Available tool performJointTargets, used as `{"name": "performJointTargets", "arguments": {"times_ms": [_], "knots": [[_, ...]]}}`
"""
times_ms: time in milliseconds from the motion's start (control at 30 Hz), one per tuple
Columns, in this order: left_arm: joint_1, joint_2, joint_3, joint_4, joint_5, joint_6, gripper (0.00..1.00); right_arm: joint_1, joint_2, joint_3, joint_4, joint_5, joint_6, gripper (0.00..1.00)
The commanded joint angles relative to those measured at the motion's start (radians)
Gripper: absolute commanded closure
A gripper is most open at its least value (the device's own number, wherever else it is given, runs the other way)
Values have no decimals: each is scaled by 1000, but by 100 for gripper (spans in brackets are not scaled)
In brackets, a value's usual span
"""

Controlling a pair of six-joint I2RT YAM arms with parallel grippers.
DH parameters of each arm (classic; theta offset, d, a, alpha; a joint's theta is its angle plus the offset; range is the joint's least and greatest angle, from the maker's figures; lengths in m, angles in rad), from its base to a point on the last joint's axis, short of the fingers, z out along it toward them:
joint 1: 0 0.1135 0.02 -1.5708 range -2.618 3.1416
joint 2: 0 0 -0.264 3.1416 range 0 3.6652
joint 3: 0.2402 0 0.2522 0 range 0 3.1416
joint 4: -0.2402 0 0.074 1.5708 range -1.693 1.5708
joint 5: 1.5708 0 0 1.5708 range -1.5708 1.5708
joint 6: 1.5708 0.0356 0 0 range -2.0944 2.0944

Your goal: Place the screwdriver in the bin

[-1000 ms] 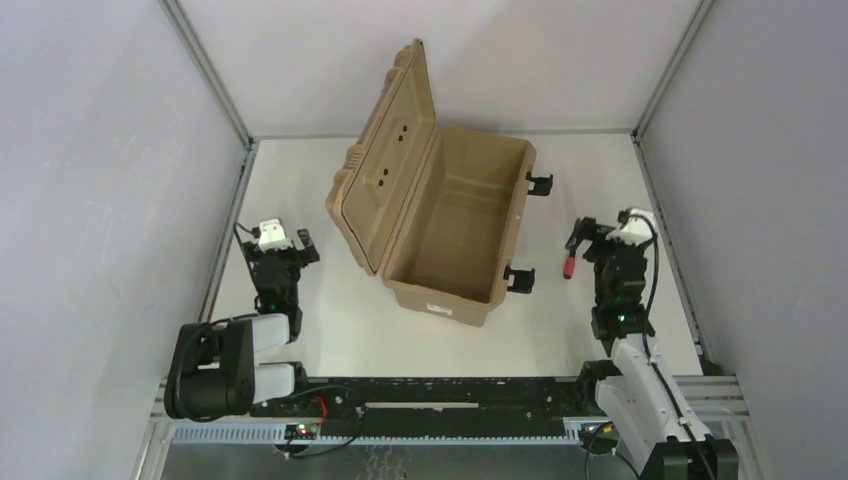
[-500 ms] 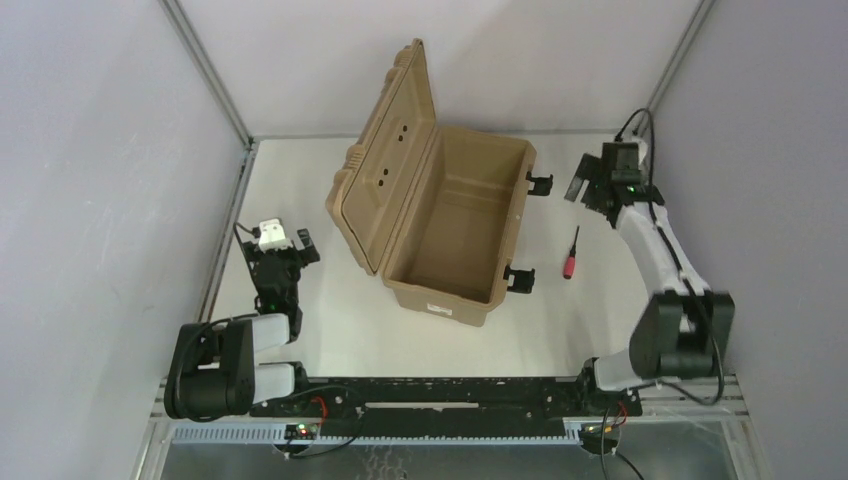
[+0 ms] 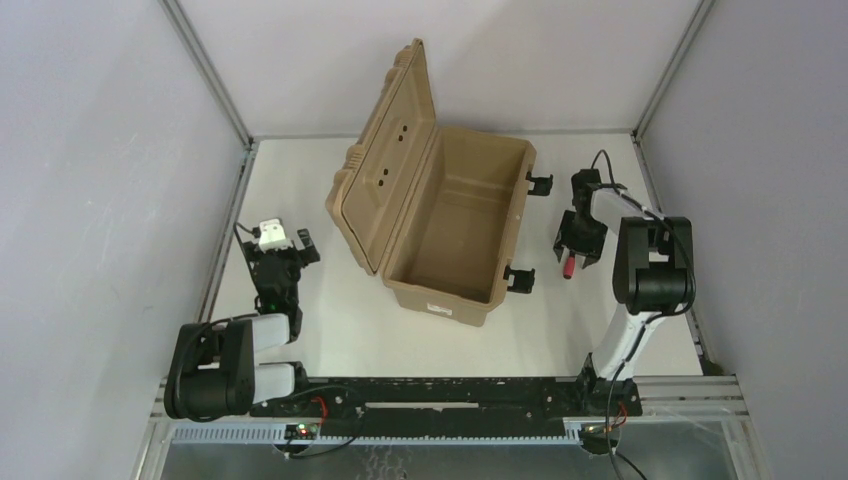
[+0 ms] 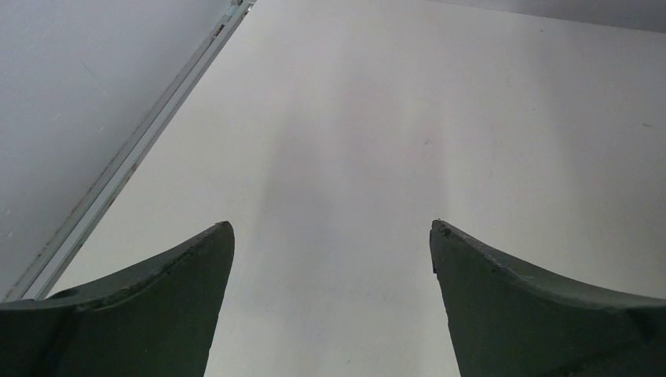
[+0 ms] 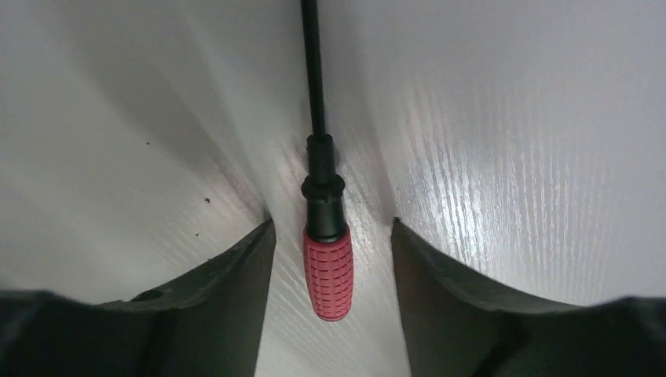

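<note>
I see the screwdriver (image 5: 320,157) lying flat on the worktop (image 3: 330,300) just right of the bin (image 3: 450,220), red ribbed handle nearest me and thin black shaft pointing away. The deep tan bin stands open, ribbed lid (image 3: 385,160) raised on its left.

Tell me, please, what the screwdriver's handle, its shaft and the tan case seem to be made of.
Screwdriver handle: likely red plastic or rubber, matte; moulded grid texture. Shaft: probably black-coated metal, thin and straight; not certain. Case: apparently hard moulded plastic, matte tan; ribbed lid, uniform colour.
</note>
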Motion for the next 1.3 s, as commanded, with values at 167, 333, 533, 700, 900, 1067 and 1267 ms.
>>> {"name": "performJointTargets", "arguments": {"times_ms": [167, 333, 533, 700, 900, 1067, 1267], "knots": [[-6, -1, 31, 68, -14, 20, 0, -5, 28, 29, 1, -35, 1, 77], [-6, 0, 30, 70, -13, 20, 0, -7, -101, 54, -45, -38, 9, 100], [-6, 0, 30, 71, -14, 20, 0, 8, -314, 239, -159, -73, 69, 100], [-6, -2, 30, 69, -14, 20, 0, 184, -381, 482, -215, 26, 130, 100], [-6, -2, 31, 65, -14, 20, 0, 476, -291, 658, -208, 86, 198, 100], [-7, -3, 31, 65, -14, 20, 0, 604, -149, 670, -188, 57, 249, 100], [-6, -3, 31, 65, -14, 20, 0, 668, 19, 622, -132, 4, 272, 100]]}}
